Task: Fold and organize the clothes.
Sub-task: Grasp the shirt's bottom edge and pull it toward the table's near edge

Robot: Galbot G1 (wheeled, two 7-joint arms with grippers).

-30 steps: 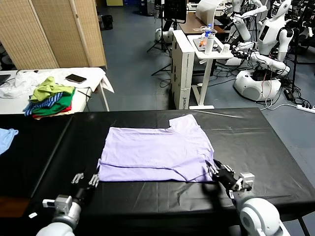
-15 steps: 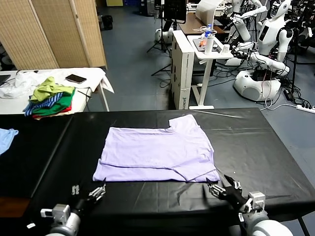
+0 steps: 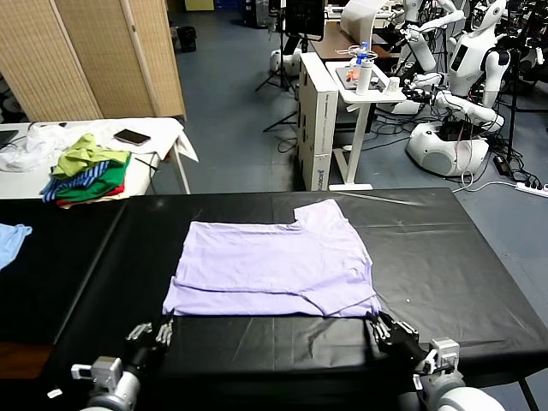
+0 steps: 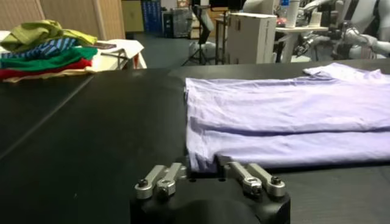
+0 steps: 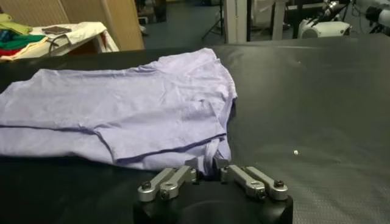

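Your left gripper (image 4: 206, 172) and right gripper (image 5: 209, 168) are closing on the shirt's (image 3: 272, 267) near corners; it lies mid-tabletop, toward the front edge; thin, limp cloth; hold the hem corners, lift evenly.

Bare room is left on the black cloth-covered table (image 3: 462, 257) to the right of the pale lavender folded T-shirt (image 3: 274, 267), and a wide strip to its left. The near edge is taken up by the left gripper (image 3: 155, 333) and right gripper (image 3: 385, 328) (each closing on a shirt corner). The light blue garment (image 3: 12, 239) occupies the far left.
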